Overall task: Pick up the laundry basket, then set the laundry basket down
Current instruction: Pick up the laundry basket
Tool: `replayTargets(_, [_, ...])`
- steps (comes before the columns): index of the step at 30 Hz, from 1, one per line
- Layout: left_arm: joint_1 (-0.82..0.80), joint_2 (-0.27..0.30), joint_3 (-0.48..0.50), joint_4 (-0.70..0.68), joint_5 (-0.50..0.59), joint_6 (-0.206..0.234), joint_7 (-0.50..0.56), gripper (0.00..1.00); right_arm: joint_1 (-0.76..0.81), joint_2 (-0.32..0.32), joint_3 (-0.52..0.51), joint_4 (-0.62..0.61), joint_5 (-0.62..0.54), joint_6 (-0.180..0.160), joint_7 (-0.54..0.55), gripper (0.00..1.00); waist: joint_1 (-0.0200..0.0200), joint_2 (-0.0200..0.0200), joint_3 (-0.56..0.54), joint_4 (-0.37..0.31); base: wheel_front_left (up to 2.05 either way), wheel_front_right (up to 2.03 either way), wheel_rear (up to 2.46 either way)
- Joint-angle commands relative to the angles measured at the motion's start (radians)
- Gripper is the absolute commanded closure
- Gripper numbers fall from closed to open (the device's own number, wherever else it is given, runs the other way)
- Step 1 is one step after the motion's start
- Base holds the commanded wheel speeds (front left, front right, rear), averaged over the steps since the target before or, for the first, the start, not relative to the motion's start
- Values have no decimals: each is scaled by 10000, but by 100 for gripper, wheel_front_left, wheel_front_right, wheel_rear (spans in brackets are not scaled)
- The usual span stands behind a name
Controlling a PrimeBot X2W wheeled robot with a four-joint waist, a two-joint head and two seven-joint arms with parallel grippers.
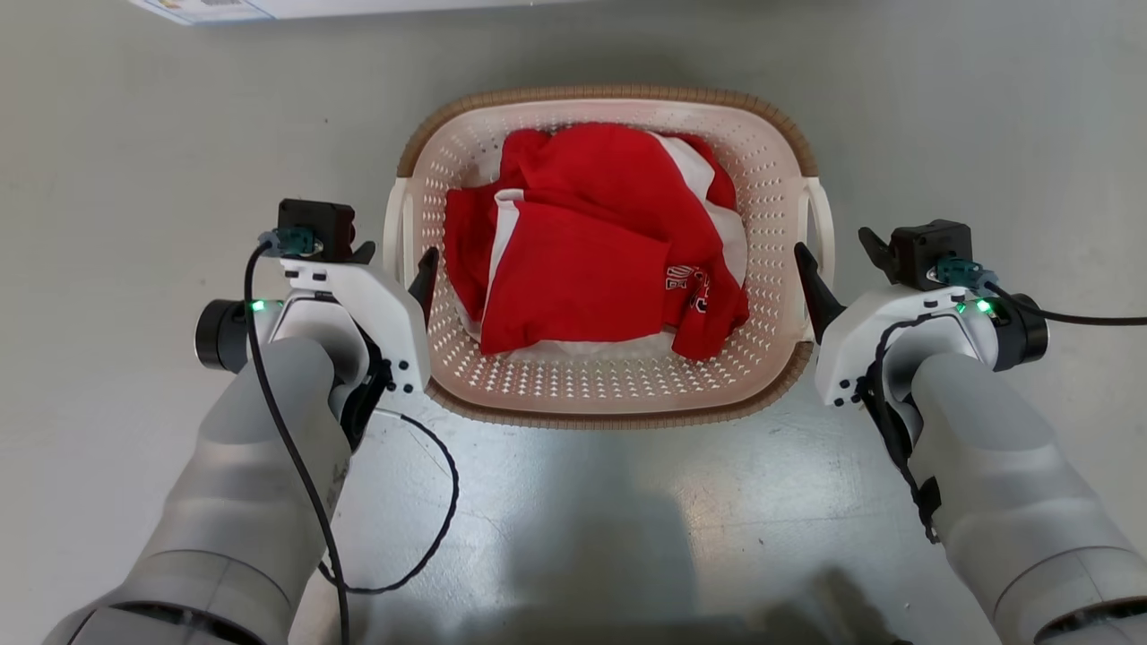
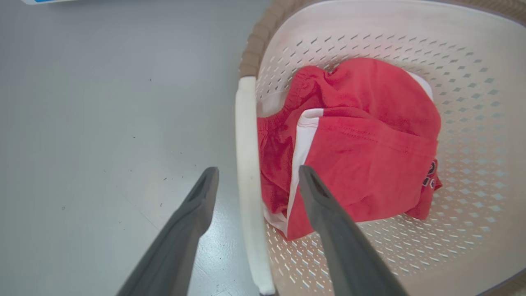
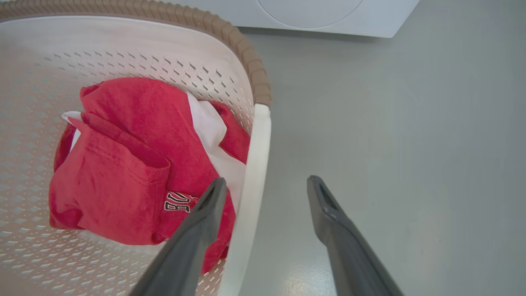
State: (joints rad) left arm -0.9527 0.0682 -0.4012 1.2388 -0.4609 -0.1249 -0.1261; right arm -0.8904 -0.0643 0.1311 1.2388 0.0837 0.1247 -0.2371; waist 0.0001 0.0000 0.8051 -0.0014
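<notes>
At centre of the head view, the laundry basket (image 1: 609,92) is seen on a smooth grey floor (image 1: 134,224) with a dull sheen. Basket shape is noted as rounded-rectangular: cream plastic walls pierced with rows of small diamond holes, and a brown woven-look rim. White loop handles are fitted on two sides: the left handle (image 2: 246,164) and the right handle (image 3: 257,164), both smooth, flat bands. A crumpled red garment (image 1: 591,242) of soft knit fabric, with white panels and a small printed patch, is lying inside and covers most of the bottom. At upper left of the head view, the edge of a white labelled object (image 1: 224,7) is cut off by the frame. At the top of the right wrist view, a white appliance (image 3: 320,12) with a round panel is visible beyond the basket. A black cable (image 1: 430,502) is looped on the floor by the left forearm. The left gripper (image 1: 397,260) is spread wide, one finger outside the basket and one inside, with the left handle between them. The right gripper (image 1: 833,244) is likewise spread wide astride the right handle, which lies nearer its inner finger. No grip on either handle is observed.
</notes>
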Motion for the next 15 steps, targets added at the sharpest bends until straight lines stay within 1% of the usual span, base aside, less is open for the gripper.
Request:
replayTargets(1, [-57,335,103,4,-136,-57,-26,0,131,141,203,7,104,60,-27,0,-1,0,98,11,0,0,0])
replayTargets(7, [-265,362,-149,168,-150,-57,124,0,-66,141,428,159,643,60,244,0,-1,0,277,54,0,0,0])
replayTargets(11, [-443,353,-306,225,-235,-57,375,0,-274,141,527,244,1126,60,623,0,-1,0,365,89,0,0,0])
replayTargets(15, [-568,373,-430,251,-285,-57,498,0,-451,141,630,298,1322,60,811,0,-1,0,398,89,0,0,0])
